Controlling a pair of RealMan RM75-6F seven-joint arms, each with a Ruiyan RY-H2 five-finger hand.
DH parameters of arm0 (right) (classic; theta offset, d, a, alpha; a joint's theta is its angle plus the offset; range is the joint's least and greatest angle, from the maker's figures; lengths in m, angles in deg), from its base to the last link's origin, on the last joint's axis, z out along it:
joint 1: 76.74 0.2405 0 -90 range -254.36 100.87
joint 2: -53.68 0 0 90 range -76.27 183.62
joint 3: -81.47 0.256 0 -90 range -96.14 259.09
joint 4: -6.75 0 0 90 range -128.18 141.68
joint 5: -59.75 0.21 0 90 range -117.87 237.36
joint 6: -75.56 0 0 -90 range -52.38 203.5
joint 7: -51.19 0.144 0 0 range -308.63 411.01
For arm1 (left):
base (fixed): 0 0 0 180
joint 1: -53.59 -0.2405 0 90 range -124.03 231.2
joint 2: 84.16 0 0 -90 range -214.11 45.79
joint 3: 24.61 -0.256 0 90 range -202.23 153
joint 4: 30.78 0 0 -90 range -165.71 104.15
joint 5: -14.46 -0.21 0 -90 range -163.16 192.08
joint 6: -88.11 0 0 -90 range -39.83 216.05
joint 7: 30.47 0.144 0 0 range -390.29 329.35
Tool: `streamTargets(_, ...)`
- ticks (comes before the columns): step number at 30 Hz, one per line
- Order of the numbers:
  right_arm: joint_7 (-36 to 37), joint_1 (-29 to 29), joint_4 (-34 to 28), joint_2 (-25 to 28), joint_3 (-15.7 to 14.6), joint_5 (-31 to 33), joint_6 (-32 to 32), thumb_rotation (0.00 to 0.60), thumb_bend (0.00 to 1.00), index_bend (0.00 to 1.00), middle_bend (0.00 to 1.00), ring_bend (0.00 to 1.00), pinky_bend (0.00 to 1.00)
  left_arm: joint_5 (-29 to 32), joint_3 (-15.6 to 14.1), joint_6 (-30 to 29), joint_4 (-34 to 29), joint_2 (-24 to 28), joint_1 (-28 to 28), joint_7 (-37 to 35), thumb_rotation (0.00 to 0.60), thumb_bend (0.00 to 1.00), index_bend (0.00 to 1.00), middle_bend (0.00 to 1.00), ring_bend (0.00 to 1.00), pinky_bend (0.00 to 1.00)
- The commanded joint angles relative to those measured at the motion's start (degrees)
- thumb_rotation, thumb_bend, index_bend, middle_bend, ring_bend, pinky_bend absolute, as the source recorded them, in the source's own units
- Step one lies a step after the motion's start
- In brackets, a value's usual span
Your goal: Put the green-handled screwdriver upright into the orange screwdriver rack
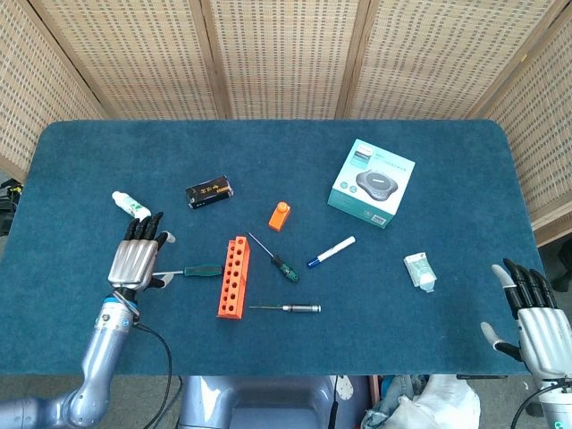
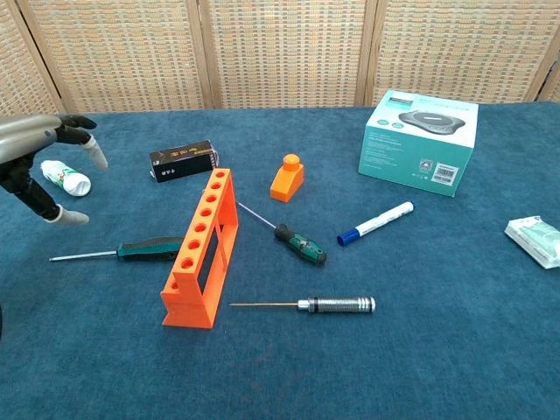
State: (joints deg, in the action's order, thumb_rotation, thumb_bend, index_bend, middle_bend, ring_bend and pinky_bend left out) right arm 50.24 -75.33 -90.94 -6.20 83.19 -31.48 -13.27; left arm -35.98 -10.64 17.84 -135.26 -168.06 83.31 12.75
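**Q:** Screwdriver handling: where do we take hold?

**A:** We judge the green-handled screwdriver (image 2: 149, 249) light and rigid: a thin bare-metal shaft, probably slippery, and a dark green handle that looks rubbery and grippy. We would grip the handle, well clear of the shaft. It lies flat toward the desk's (image 1: 268, 147) left edge, its handle end just beside the orange screwdriver rack (image 2: 202, 248), tip pointing left.

**Q:** And the rack?

**A:** Hard moulded plastic, we judge: an open frame with a row of round holes on top, standing on the napped blue cloth. Light enough, we suspect, to tip if knocked.

**Q:** Hands?

**A:** Left hand (image 1: 137, 256) hovers over the shaft, fingers spread, holding nothing. Right hand (image 1: 539, 322), empty and open too, hangs off the desk's near right corner.
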Motion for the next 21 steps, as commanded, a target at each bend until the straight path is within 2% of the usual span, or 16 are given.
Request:
streamTargets(1, 0.3, 0.0, 0.0, 0.1, 0.1, 0.1, 0.0, 0.6, 0.26, 0.0, 0.0, 0.0, 0.0, 1.9, 0.0, 0.1, 1.4, -1.9, 1.6, 1.1, 0.6, 0.21, 0.33, 0.0, 0.0, 0.0)
streamTargets(12, 1.2, -0.1, 0.0, 0.4, 0.2, 0.1, -0.3, 0.6, 0.26, 0.0, 0.0, 0.0, 0.0, 6.1, -0.4, -0.7, 3.9, -6.7, 4.7, 3.1, 0.6, 0.21, 0.36, 0.0, 0.0, 0.0)
streamTargets(21, 1.7, -0.1, 0.0, 0.6, 0.0, -0.1, -0.2, 0.6, 0.26, 0.0, 0.0, 0.0, 0.0, 10.6, -0.8, -1.0, 8.5, -11.2, 6.9, 4.6, 0.6, 0.21, 0.37, 0.0, 0.0, 0.0)
